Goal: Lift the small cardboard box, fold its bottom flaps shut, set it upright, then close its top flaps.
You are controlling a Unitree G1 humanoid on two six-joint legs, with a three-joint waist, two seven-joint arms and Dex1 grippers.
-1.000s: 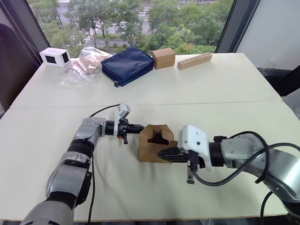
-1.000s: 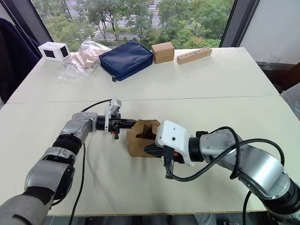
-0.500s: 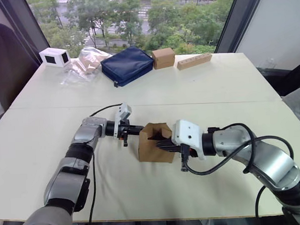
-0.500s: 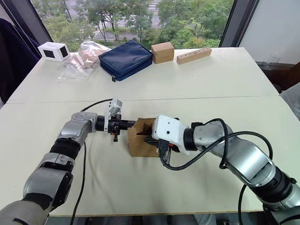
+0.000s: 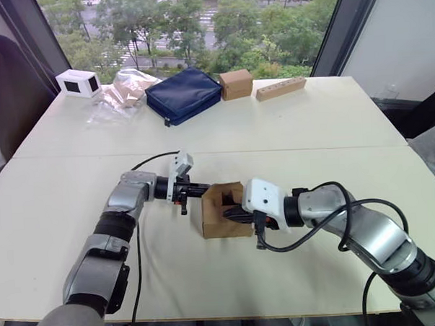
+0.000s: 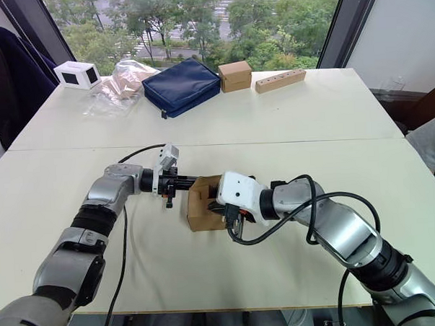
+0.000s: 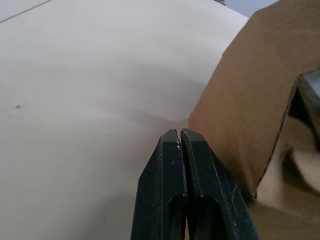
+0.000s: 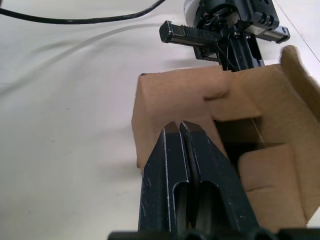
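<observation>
While the small cardboard box [image 5: 221, 218] stands upright on the table [image 5: 288, 124] between my jaws: left gripper [image 5: 202, 186], jaws closed, empty, braces its left wall; right gripper [image 8: 181, 131], jaws closed, empty, presses the top flaps [image 8: 250, 107] inward, likely to fold them.

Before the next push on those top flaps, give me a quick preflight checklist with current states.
1. Small cardboard box upright on the table: ok.
2. Top flaps closed: not ok, the box's top is open with dark interior visible.
3. Left hand shut and up against the box's side: ok.
4. Right hand shut, fingertips over the box's open top: ok.
5. Bottom flaps folded shut: cannot tell, underside hidden.
6. Table around the box free; blue pouch and wooden block sit far back: ok.
</observation>
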